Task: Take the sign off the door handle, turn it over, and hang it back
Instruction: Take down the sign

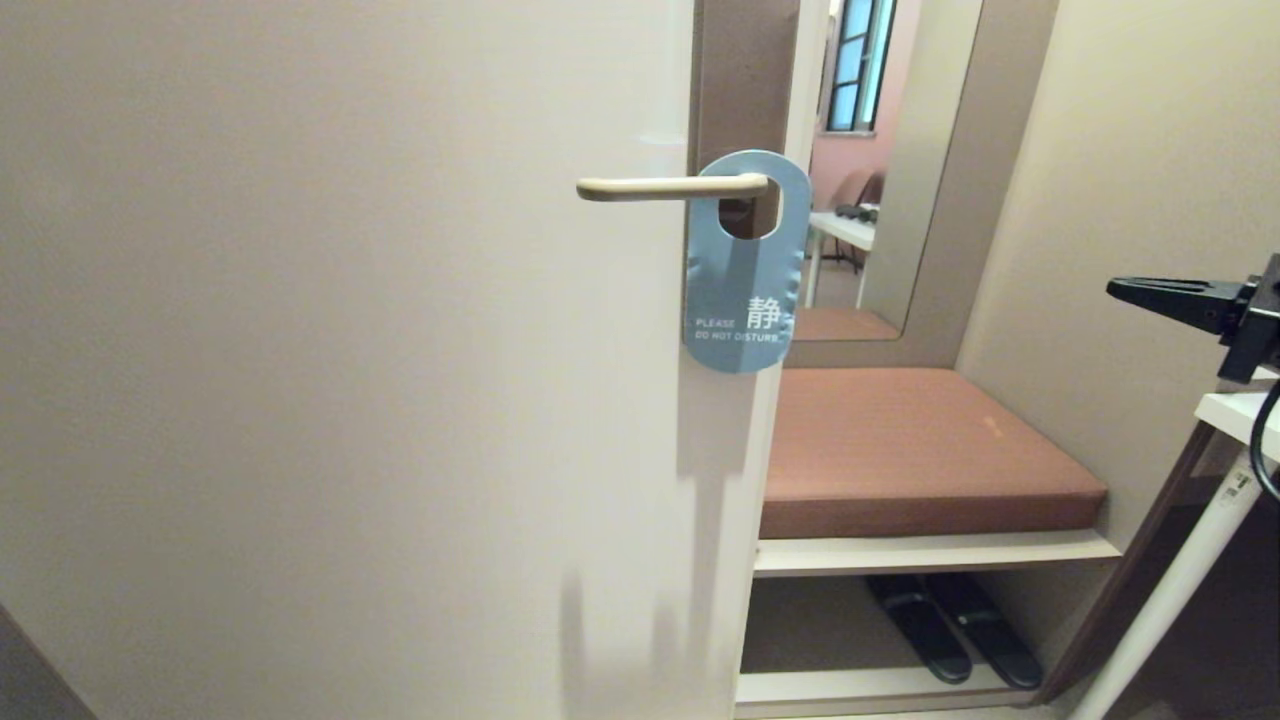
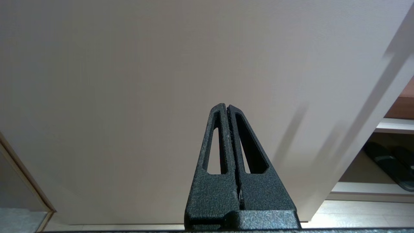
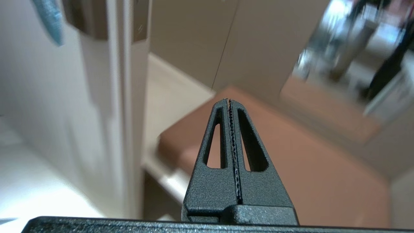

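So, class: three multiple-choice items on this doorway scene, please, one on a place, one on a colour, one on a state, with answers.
1. Where does the sign hang?
A. on the door handle
B. on the bench cushion
C. on the floor

2. Which colour faces the head camera?
A. white
B. red
C. blue

3. How is the right gripper?
A. shut on the sign
B. shut, empty
C. wide open

Answers: 1 A, the handle passes through its hole; 2 C, the blue "do not disturb" face shows; 3 B, fingers meet with nothing between.
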You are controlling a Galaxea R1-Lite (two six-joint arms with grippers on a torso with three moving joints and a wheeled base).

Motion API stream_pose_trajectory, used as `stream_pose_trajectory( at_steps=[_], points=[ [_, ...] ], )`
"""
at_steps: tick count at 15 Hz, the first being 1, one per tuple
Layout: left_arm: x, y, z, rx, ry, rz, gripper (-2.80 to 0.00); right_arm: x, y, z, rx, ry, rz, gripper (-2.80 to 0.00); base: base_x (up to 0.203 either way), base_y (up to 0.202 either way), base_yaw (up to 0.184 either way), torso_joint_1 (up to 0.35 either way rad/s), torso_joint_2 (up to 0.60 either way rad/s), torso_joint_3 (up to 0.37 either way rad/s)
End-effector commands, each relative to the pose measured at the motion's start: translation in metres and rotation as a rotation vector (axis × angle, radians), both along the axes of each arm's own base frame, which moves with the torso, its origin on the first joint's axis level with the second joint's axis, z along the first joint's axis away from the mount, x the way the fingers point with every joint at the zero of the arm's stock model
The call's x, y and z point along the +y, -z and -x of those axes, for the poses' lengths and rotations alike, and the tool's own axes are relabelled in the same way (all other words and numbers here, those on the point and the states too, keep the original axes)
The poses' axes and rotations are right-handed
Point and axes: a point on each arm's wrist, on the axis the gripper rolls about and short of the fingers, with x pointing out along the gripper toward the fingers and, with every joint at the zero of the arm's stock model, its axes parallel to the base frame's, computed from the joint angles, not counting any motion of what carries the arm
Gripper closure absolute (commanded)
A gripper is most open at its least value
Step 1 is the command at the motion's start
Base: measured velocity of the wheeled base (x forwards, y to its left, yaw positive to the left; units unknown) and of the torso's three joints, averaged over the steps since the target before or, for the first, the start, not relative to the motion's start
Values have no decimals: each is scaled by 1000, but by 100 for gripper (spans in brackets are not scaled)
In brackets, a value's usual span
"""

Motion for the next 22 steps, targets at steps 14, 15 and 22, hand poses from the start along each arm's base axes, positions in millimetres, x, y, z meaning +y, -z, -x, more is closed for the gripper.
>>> stream_pose_trajectory(
  at_steps=[14, 15, 22],
  points=[
    [0, 0, 0, 2, 0, 2, 0, 77, 36, -42, -22, -372, -115, 0, 0, 0, 0, 0, 0, 0],
    [0, 0, 0, 1, 0, 2, 0, 85, 36, -42, -20, -396, -116, 0, 0, 0, 0, 0, 0, 0],
    [0, 0, 0, 1, -2, 2, 0, 112, 37, -53, -22, -483, -115, -280, 0, 0, 0, 0, 0, 0]
  ],
)
